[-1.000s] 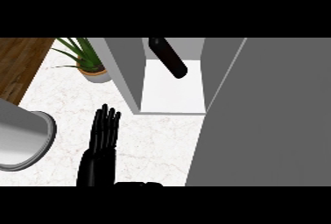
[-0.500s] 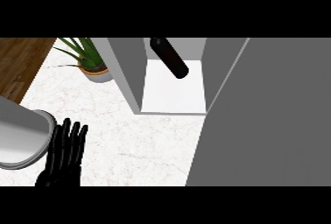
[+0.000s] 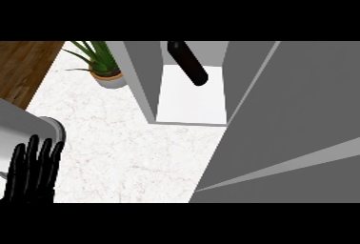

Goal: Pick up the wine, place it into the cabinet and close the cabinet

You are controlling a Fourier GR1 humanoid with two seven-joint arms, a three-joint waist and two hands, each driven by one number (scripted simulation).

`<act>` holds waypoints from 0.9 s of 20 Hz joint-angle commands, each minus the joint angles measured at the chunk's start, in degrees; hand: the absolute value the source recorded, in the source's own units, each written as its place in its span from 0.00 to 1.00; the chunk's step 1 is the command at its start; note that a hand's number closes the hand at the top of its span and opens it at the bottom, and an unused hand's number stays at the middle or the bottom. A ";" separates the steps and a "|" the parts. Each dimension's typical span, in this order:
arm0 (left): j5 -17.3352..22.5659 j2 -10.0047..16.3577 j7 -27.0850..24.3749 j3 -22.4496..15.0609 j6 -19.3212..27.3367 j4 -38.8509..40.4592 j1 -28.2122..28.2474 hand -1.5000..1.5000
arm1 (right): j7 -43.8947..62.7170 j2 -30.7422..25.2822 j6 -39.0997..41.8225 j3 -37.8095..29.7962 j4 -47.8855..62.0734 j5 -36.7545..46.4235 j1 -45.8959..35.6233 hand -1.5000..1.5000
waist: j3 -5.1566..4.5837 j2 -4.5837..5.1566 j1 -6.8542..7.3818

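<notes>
The wine bottle is dark and lies tilted inside the open grey cabinet, above its white shelf floor. The cabinet door is a large grey panel that fills the right side of the view and overlaps the cabinet's right edge. My left hand shows at the lower left over the marble counter, fingers straight and pointing up, holding nothing, far from the bottle. My right hand does not show anywhere.
A potted green plant stands on the counter just left of the cabinet. A grey-white rounded vessel sits at the left edge, right above my left hand. A wooden strip borders the counter at the upper left.
My left hand has drawn back to the left and down, towards the view's lower corner. The door's lower edge has swung a little further left. The bottle has not moved.
</notes>
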 commanded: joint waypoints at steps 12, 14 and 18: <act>10.13 7.53 -1.30 13.76 -14.95 0.96 5.73 0.00 | 2.17 4.06 -28.33 6.00 18.56 -4.89 -37.42 1.00 | 0.03 0.73 1.43; 11.22 8.47 -1.07 16.20 -15.32 -1.00 6.29 0.00 | 1.59 4.14 -32.02 5.34 23.24 -7.02 -43.41 1.00 | 0.11 0.60 1.76; 13.94 10.33 -1.67 19.83 -21.73 3.02 7.46 0.00 | 0.82 4.22 -34.90 1.07 33.46 -13.63 -55.34 1.00 | 0.10 0.78 2.20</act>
